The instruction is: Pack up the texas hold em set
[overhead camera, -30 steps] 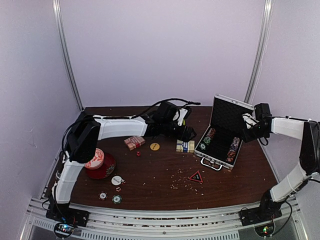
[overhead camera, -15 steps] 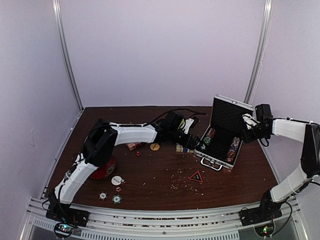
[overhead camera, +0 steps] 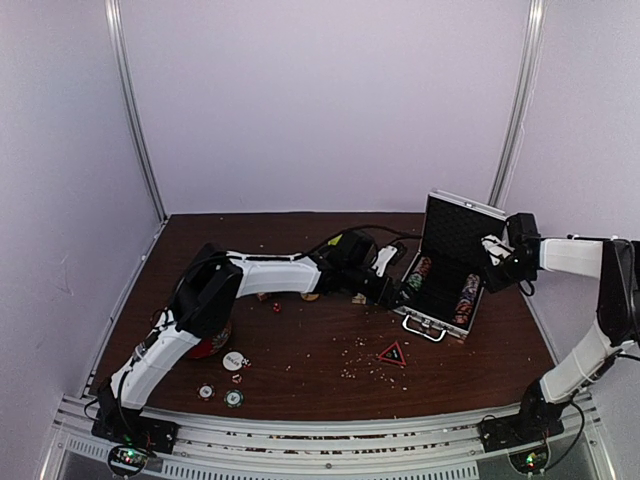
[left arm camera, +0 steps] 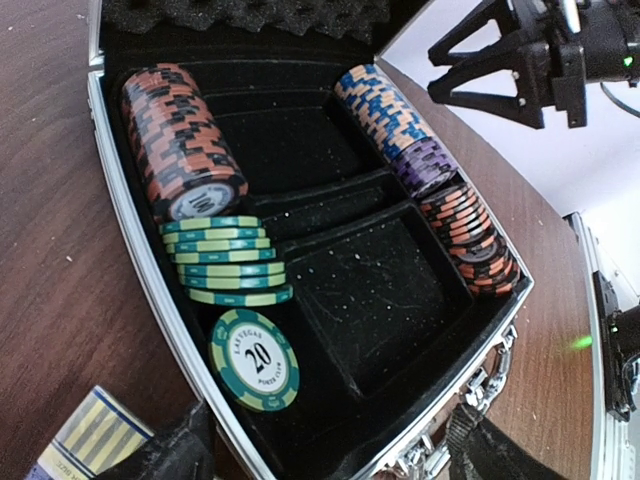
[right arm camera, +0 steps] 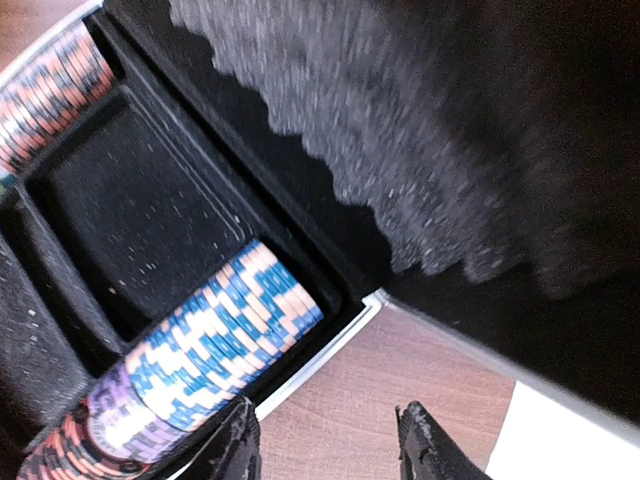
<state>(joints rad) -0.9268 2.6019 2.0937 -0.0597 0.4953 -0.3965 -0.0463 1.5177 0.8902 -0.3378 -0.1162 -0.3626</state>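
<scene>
Metal is giving the silver case (overhead camera: 452,232) what looks like a stiff, fairly heavy body. It is sitting open at the right of the table with its lid (right arm camera: 480,130) standing upright. Loaded with chips, it is probably best slid or pressed rather than lifted, and the lid's top rim is looking like the sound place to push it down.

The right gripper (right arm camera: 325,450) is hovering just beside the case's far right corner. Its jaws are standing partly apart, with only bare wood showing between them.

The left gripper (left arm camera: 320,458) is hanging over the case's near edge, spread wide and gripping nothing.

A card deck (left arm camera: 90,445) is lying on the table just outside the case's left wall. It is likely light and boxy but glossy, so pinching across its long sides should be safest.

The chip rows (left arm camera: 180,145) are lying on edge in their grooves, and a green chip (left arm camera: 254,358) is lying flat below them.

Loose chips (overhead camera: 233,398) are resting well apart near the front left. Thin, hard and flat to the wood, they are probably going to need an edge pinch.

Tiny red dice (overhead camera: 277,308) near the middle are likely to roll or squirt out of a grip.
</scene>
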